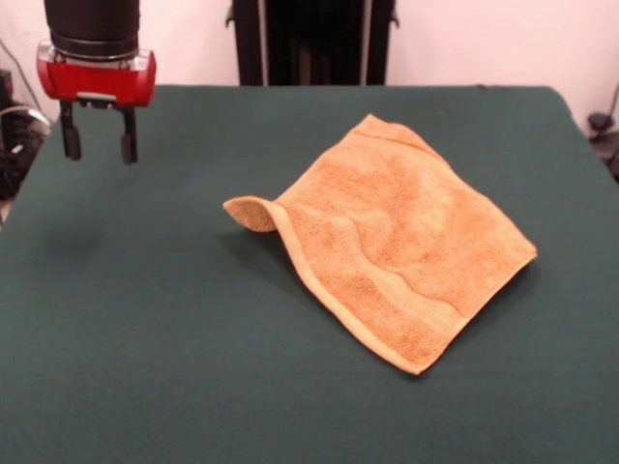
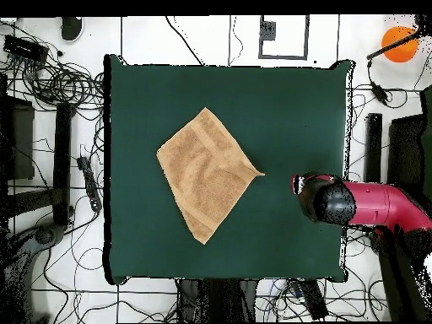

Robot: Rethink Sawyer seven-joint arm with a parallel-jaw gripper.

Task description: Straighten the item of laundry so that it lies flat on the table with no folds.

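Observation:
The item of laundry [image 1: 387, 237] is a golden-orange terry towel lying near the middle of the dark green table [image 1: 145, 338]. It lies mostly spread out like a diamond, with its left corner curled up and over in a small fold. In the overhead view the towel [image 2: 205, 171] has that pointed corner toward the right. My gripper [image 1: 99, 145] hangs open above the table's far left corner in the front view, well away from the towel, with nothing between its fingers. From overhead the gripper's head [image 2: 321, 198] sits over the table's right edge.
Cables and dark stands [image 2: 59, 93] clutter the floor around the table [image 2: 287, 110]. An orange round object [image 2: 399, 44] lies on the floor at the overhead view's top right. A black post [image 1: 314, 39] rises behind the table's far edge.

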